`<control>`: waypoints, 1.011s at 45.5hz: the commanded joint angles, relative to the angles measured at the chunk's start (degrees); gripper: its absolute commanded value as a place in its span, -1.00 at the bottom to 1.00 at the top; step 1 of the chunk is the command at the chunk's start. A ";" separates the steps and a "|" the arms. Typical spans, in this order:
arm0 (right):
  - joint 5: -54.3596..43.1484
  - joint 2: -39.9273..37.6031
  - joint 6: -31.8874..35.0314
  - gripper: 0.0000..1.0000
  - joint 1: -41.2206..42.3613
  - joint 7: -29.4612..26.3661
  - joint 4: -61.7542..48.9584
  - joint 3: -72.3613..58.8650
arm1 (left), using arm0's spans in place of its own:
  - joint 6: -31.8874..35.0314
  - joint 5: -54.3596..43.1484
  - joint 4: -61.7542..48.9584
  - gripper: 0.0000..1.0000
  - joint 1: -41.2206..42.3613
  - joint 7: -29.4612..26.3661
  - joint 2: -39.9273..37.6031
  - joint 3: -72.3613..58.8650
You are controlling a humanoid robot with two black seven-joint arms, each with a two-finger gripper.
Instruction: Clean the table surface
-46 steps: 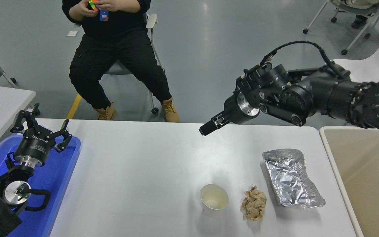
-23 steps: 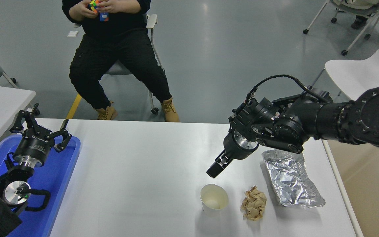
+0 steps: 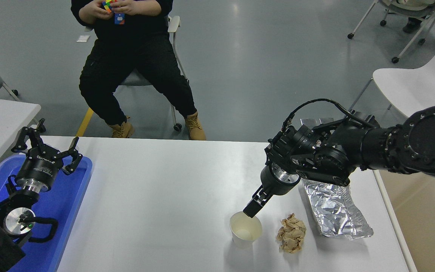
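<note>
The white table surface [image 3: 157,196] carries three things near its front right. A white paper cup [image 3: 244,229] stands upright and holds nothing that I can see. Right of it lies a crumpled brown paper wad [image 3: 291,233], then a crushed foil tray [image 3: 334,209]. My right gripper [image 3: 251,209] points down and to the left, its tip at the cup's far rim. Whether it touches the rim does not show. My left gripper [image 3: 47,145] is parked open over the blue tray [image 3: 70,204] at the lower left.
A beige bin [image 3: 429,226] stands against the table's right edge. A person in black sits on a chair [image 3: 174,24] beyond the far edge, handling a coloured cube. A white chair [image 3: 417,85] is at the right, a second white table at the left edge.
My right arm has swung down and toward me, from high above the table's far edge to the cup's rim. The left arm and the things on the table have not moved.
</note>
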 commanded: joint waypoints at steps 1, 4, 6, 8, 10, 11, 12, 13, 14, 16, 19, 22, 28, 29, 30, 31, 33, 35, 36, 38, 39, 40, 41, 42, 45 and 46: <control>-0.26 0.01 -0.10 0.97 -2.19 0.00 0.00 0.12 | 0.00 0.00 0.00 1.00 0.06 -0.05 0.00 0.00; -0.35 0.01 -0.37 0.97 -3.07 0.00 -0.26 0.21 | 0.00 0.00 0.00 1.00 0.06 0.04 0.00 0.00; -0.43 0.01 -0.45 0.97 -3.60 0.00 -0.44 0.30 | 0.00 0.00 0.00 1.00 0.06 -0.05 0.00 0.00; -0.52 0.01 -0.63 0.97 -4.13 0.00 -0.61 0.38 | 0.00 0.00 0.00 1.00 0.06 -0.05 0.00 0.00; -0.61 0.01 -0.98 0.96 -4.48 0.00 -0.79 0.39 | 0.00 0.00 0.00 1.00 -0.03 -0.05 0.00 0.00; -0.52 0.01 -1.33 0.96 -4.57 0.00 -0.79 0.47 | 0.00 0.00 0.00 1.00 0.06 0.04 0.00 0.00; -0.61 0.01 -1.59 0.95 -4.57 0.00 -0.88 0.47 | 0.00 0.00 0.00 1.00 0.06 -0.05 0.00 0.00; -0.61 0.01 -1.95 0.95 -4.57 0.00 -0.97 0.47 | 0.00 0.00 0.00 1.00 0.06 -0.05 0.00 0.00; -0.61 0.01 -2.21 0.93 -4.57 0.00 -0.97 0.47 | 0.00 0.00 0.00 1.00 0.06 -0.05 0.00 0.00; -0.61 0.01 -2.65 0.84 -4.57 0.09 -0.97 0.39 | 0.00 -0.09 0.00 1.00 -0.03 -0.05 0.00 0.00; -0.70 0.01 -2.83 0.66 -4.57 0.09 -1.05 0.47 | 0.00 0.00 0.00 1.00 0.06 -0.05 0.00 0.00; -0.70 0.01 -2.92 0.53 -4.22 0.88 -1.05 0.47 | 0.00 0.00 0.00 1.00 -0.03 -0.05 0.00 0.00; -0.87 0.01 -3.18 0.14 -4.04 3.69 -1.58 0.39 | 0.00 0.00 0.00 1.00 -0.03 -0.05 0.00 0.00; -0.96 0.01 -3.09 0.08 -4.04 3.78 -1.84 0.30 | 0.00 0.00 0.00 1.00 -0.03 0.04 0.00 0.00; -1.05 0.01 -3.18 0.03 -4.04 3.78 -2.11 0.38 | 0.00 0.00 0.00 1.00 -0.03 -0.05 0.00 0.00; -1.05 0.01 -3.18 -0.03 -4.04 3.78 -2.37 0.30 | 0.00 0.00 0.00 1.00 0.06 0.04 0.00 0.00; -1.05 0.01 -3.18 -0.18 -4.04 3.95 -2.37 0.38 | 0.00 0.00 0.00 1.00 0.06 0.04 0.00 0.00; -1.05 0.01 -3.18 -0.33 -4.04 4.48 -2.37 0.30 | 0.00 0.00 0.00 1.00 0.06 -0.05 0.00 0.00; -1.14 0.01 -3.18 -0.42 -4.04 4.92 -2.46 0.30 | 0.00 0.00 0.00 1.00 0.06 -0.05 0.00 0.00; -1.14 0.01 -3.18 -0.61 -4.04 5.45 -2.55 0.30 | 0.00 0.00 0.00 1.00 0.06 0.04 0.00 0.00; -1.14 0.01 -3.09 -0.72 -4.04 5.71 -2.64 0.21 | 0.00 0.00 0.00 1.00 -0.03 0.04 0.00 0.00; -1.14 0.01 -3.18 -0.82 -4.04 5.89 -2.64 0.12 | 0.00 0.00 0.00 1.00 0.06 0.04 0.00 0.00; -1.22 0.01 -3.18 -0.90 -4.04 5.98 -2.72 0.03 | 0.00 0.00 0.00 1.00 0.06 0.04 0.00 0.00; -1.22 0.01 -3.09 -0.96 -4.04 5.98 -2.81 0.03 | 0.00 0.00 0.00 1.00 0.06 0.04 0.00 0.00; -1.14 0.01 -3.18 -1.00 -4.13 5.98 -3.69 0.12 | 0.00 0.00 0.00 1.00 -0.03 -0.05 0.00 0.00; -1.14 0.01 -3.18 -1.00 -4.13 5.98 -3.78 0.12 | 0.00 0.00 0.00 1.00 0.06 0.04 0.00 0.00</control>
